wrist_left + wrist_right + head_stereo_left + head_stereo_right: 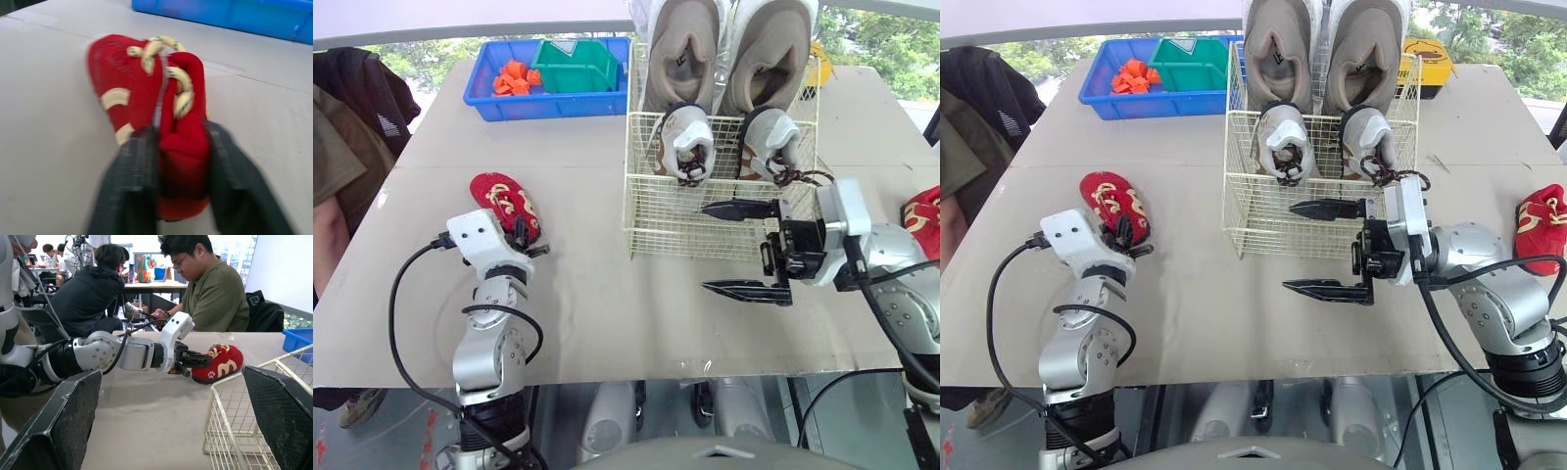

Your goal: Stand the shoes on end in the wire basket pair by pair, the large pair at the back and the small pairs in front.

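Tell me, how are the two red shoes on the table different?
The left red shoe is pinched by the left end effector; the right red shoe lies untouched. The left red shoe sits left of the wire basket; the right red shoe sits right of it. Both are red with pale laces, outside the basket.

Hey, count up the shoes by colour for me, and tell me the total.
Beige shoes, in the basket: 2
Grey-white shoes, in the basket: 2
Red shoes, on the table: 2, one in the left pincer
Total: 6
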Action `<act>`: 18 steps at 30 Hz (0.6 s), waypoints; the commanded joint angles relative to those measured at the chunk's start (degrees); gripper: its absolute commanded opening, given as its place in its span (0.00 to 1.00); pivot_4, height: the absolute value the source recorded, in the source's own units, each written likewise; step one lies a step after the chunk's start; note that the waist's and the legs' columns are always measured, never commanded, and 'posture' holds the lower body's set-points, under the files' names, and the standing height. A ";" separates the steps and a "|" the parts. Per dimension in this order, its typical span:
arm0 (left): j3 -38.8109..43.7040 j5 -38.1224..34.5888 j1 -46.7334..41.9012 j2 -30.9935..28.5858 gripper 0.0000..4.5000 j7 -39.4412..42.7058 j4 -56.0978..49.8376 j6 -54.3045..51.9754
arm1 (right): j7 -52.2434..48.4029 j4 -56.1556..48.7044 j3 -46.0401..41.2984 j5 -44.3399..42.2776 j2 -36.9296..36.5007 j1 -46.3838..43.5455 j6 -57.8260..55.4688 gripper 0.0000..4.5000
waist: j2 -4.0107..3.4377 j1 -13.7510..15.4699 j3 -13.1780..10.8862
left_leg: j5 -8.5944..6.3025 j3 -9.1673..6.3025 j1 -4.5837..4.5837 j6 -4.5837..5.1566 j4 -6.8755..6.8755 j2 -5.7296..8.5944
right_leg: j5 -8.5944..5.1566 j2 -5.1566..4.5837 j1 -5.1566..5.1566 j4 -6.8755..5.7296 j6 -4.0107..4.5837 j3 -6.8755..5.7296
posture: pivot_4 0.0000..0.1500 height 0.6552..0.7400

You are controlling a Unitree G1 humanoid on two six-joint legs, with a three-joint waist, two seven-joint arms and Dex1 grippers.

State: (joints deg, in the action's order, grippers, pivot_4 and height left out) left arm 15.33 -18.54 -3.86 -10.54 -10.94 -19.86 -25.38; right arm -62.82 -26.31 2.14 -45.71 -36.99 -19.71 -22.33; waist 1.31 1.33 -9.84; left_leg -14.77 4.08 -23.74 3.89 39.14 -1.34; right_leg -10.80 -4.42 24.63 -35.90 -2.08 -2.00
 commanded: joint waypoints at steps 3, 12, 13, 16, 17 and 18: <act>1.77 -0.11 4.66 1.39 0.06 2.56 -7.03 4.59 | 0.81 0.01 -1.25 -1.13 1.11 -2.27 -1.28 1.00 | 0.01 -0.45 -0.01 | -0.01 0.02 -0.07 0.02 0.00 0.01 | -0.01 -0.06 0.04 0.05 -0.01 0.04 | 1.00 1.00; 5.09 -4.21 12.71 -0.91 0.06 12.77 -24.10 14.50 | 3.53 0.27 -2.97 -1.33 3.45 -1.75 -2.19 1.00 | 0.07 -0.48 -0.07 | -0.19 -0.05 -0.14 -0.24 -0.06 -0.01 | -0.01 -0.17 0.10 0.09 0.01 0.16 | 1.00 1.00; 6.09 -7.27 12.78 -1.79 0.06 14.92 -25.58 15.03 | 4.44 0.17 -3.11 -1.01 3.45 -1.96 -2.47 1.00 | 0.07 -0.49 -0.07 | -0.19 -0.05 -0.14 -0.24 -0.06 0.00 | -0.01 -0.18 0.10 0.09 0.01 0.15 | 1.00 1.00; 8.80 -14.49 12.31 -7.12 0.06 23.50 -29.06 17.91 | 8.08 0.37 -3.78 -2.20 2.81 -4.97 -5.86 1.00 | 0.05 -0.58 -0.08 | -0.19 -0.05 -0.14 -0.25 -0.05 -0.01 | -0.01 -0.18 0.11 0.09 0.01 0.13 | 1.00 1.00; 9.99 -16.94 12.32 -9.38 0.06 26.32 -29.70 18.36 | 10.18 0.74 -4.40 -3.55 2.74 -6.79 -8.00 1.00 | 0.02 -0.61 -0.09 | -0.19 -0.05 -0.14 -0.25 -0.05 0.00 | -0.01 -0.17 0.11 0.08 0.01 0.13 | 1.00 1.00; 11.57 -20.52 12.32 -12.08 0.06 29.09 -30.12 18.08 | 10.77 1.06 -4.94 -5.55 1.96 -9.16 -10.46 1.00 | -0.01 -0.69 -0.11 | -0.19 -0.03 -0.15 -0.25 -0.05 0.00 | -0.01 -0.19 0.13 0.08 0.02 0.12 | 1.00 1.00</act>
State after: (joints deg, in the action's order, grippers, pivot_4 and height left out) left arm 24.50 -34.53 8.90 -20.58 14.06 -46.67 -9.08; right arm -53.80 -24.21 0.37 -48.18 -33.85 -26.12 -30.34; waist 1.30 0.64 -9.95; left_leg -14.96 4.08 -23.89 3.64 39.08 -1.34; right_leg -10.81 -4.61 24.77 -35.82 -2.07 -1.88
